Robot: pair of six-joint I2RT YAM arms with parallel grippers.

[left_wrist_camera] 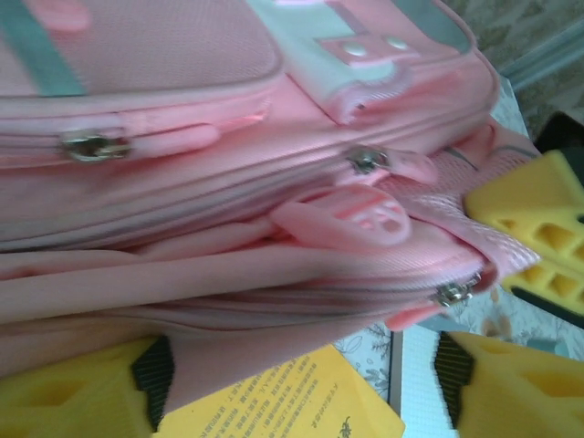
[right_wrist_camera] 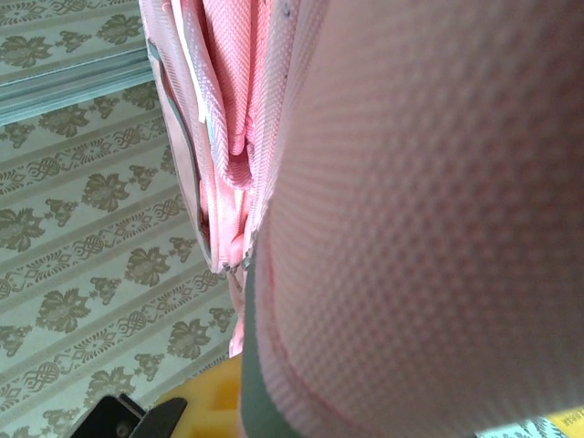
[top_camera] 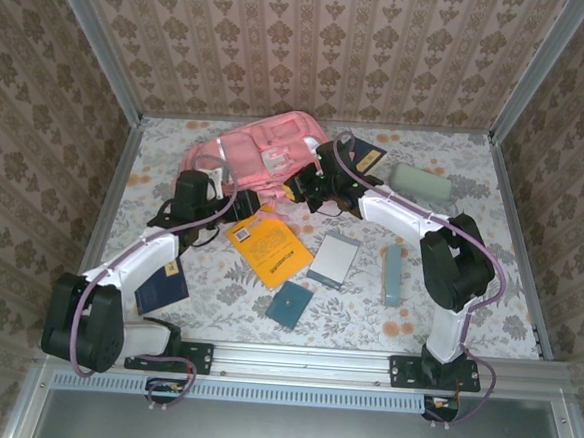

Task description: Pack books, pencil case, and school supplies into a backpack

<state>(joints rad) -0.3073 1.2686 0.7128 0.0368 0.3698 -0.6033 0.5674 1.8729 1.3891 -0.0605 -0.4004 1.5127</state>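
The top view looks down from above and behind the near edge, taking in the whole worktop (top_camera: 491, 243) to its far edge. The left wrist view sits close against the backpack (left_wrist_camera: 182, 137), sharing it and the orange-yellow book (left_wrist_camera: 292, 401) with the top view. The right wrist view is nearer still, the fabric blurred, seemingly facing a wall (right_wrist_camera: 91, 228).

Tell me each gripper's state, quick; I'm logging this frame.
The left gripper is open, straddling the backpack edge.
The right gripper looks closed on backpack fabric.

Both arms extended forward, angled inward; left gripper (top_camera: 209, 189) fingers (left_wrist_camera: 57, 403) spread wide; right gripper (top_camera: 302, 188) closed.
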